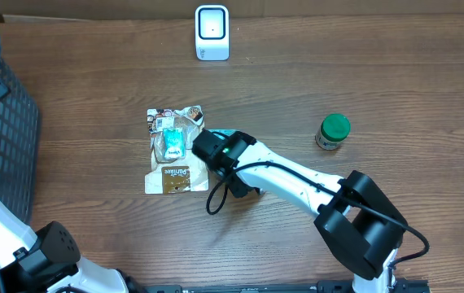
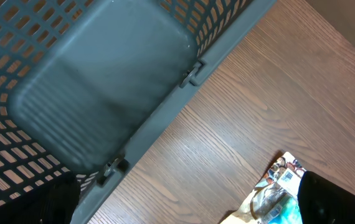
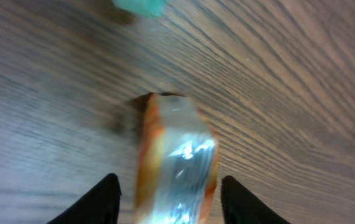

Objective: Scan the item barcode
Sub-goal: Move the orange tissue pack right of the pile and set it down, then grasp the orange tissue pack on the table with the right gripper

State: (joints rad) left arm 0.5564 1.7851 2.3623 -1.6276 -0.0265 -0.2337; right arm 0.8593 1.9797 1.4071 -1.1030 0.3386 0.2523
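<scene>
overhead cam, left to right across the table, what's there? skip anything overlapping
basket → snack bag → white scanner → green-lidded jar

Shop checkout: scanner (image 1: 212, 32), basket (image 1: 8, 130).

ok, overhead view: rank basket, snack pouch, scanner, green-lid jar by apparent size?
Largest to smallest:
1. basket, even though it is cut off at the frame edge
2. snack pouch
3. scanner
4. green-lid jar, only about half the size of the scanner
</scene>
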